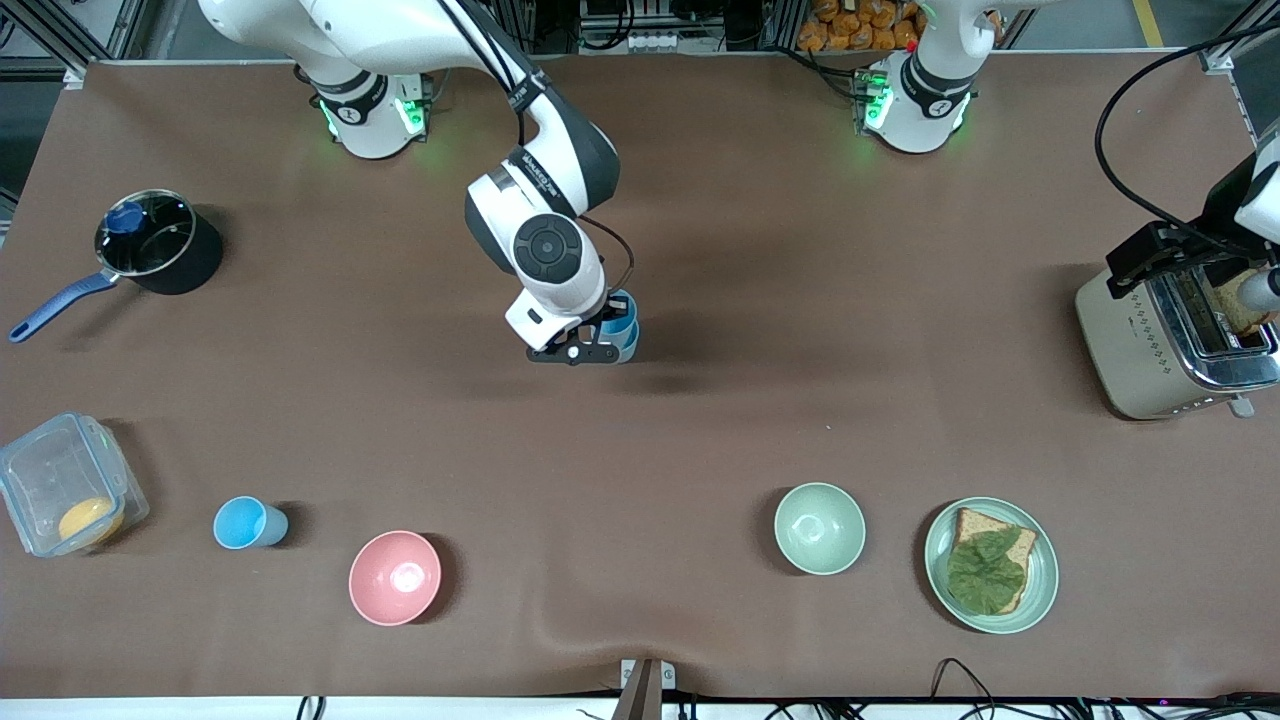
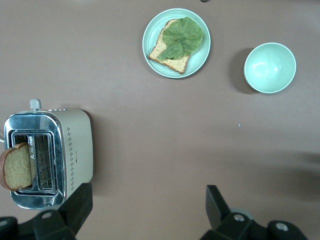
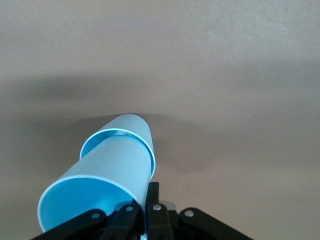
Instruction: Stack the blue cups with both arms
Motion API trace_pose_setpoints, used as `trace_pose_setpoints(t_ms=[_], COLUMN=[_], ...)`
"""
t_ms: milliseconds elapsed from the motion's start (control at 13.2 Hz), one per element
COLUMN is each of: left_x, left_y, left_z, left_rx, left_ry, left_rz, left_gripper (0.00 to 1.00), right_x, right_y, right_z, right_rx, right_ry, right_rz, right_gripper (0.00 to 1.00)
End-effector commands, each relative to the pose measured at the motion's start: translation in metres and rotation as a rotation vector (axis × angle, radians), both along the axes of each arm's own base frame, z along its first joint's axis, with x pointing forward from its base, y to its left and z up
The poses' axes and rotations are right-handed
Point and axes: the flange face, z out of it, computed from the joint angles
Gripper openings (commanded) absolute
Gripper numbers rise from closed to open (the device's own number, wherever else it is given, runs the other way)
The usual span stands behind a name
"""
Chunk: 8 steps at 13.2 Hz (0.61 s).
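Observation:
My right gripper (image 1: 590,345) is shut on the rim wall of a light-blue cup (image 3: 100,185), with one finger inside and one outside (image 3: 152,192). That cup sits nested in a second blue cup (image 3: 131,125). The pair (image 1: 624,328) is at the middle of the table, and the lower cup's base seems to rest on the cloth. A third blue cup (image 1: 248,523) stands alone near the front camera, toward the right arm's end. My left gripper (image 1: 1165,262) is open and empty (image 2: 148,200), waiting over the toaster (image 1: 1165,345).
A pink bowl (image 1: 394,577) stands beside the lone cup. A pale green bowl (image 1: 819,528) and a plate with toast and lettuce (image 1: 990,565) are toward the left arm's end. A pot (image 1: 158,242) and a clear box (image 1: 62,482) are at the right arm's end.

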Motion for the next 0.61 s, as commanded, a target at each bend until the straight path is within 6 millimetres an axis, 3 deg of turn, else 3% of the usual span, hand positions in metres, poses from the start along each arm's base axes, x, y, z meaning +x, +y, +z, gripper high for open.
trace_pose_setpoints(t_ms=[0,76,152,227,303,379,530], left_x=[-0.007,-0.008,-0.008,-0.01,-0.012,-0.014,-0.019], left_y=[-0.004,-0.006,-0.009,-0.011,-0.012,-0.013,-0.016], left_z=[0.0,0.001,-0.002,-0.002,-0.004,-0.009,-0.005], left_rx=[-0.013,-0.012,-0.022,-0.039,-0.054,-0.052,-0.051], left_ry=[0.014,0.016,0.029,0.033,0.05,0.069,0.073], left_rz=[-0.021,-0.026,-0.026,-0.02,-0.02,-0.015,-0.021], left_gripper=[1.0,1.0,1.0,1.0,1.0,1.0,1.0], right_x=[0.001,0.0,0.001,0.001,0.002,0.003,0.023], right_y=[0.002,0.002,0.001,0.0,-0.001,-0.002,-0.031], right_z=[-0.001,-0.001,-0.001,0.0,0.002,0.005,0.022], right_rx=[0.003,0.003,0.003,-0.001,-0.001,-0.001,-0.005], right_ry=[0.001,0.002,0.003,-0.001,-0.001,0.0,0.022], right_rz=[-0.022,-0.02,-0.022,-0.018,-0.02,-0.021,-0.046], right_gripper=[0.09,0.18,0.37,0.65,1.0,1.0,1.0])
